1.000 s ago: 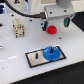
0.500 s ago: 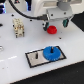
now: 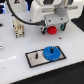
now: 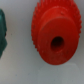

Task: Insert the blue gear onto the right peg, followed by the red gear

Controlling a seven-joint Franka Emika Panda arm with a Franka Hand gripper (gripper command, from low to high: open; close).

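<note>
The blue gear [image 3: 51, 52] lies flat on the pale black-framed plate [image 3: 34, 62], seated at the right peg, whose tip shows through its centre. The twin left peg [image 3: 36, 55] stands bare. The red gear [image 3: 51, 30] lies on the white table behind the plate. My gripper [image 3: 55, 25] hangs directly over it, very close. Its fingers are open. The wrist view is filled by the red gear [image 4: 55, 32] with its raised hub and centre hole. One finger shows there.
A white fixture with dark parts [image 3: 19, 29] stands at the exterior view's left on the table. A dark green gripper finger shows beside the red gear in the wrist view. The arm's white body fills the top of the exterior view.
The arm has come down toward the red gear. The blue gear and the plate have not moved.
</note>
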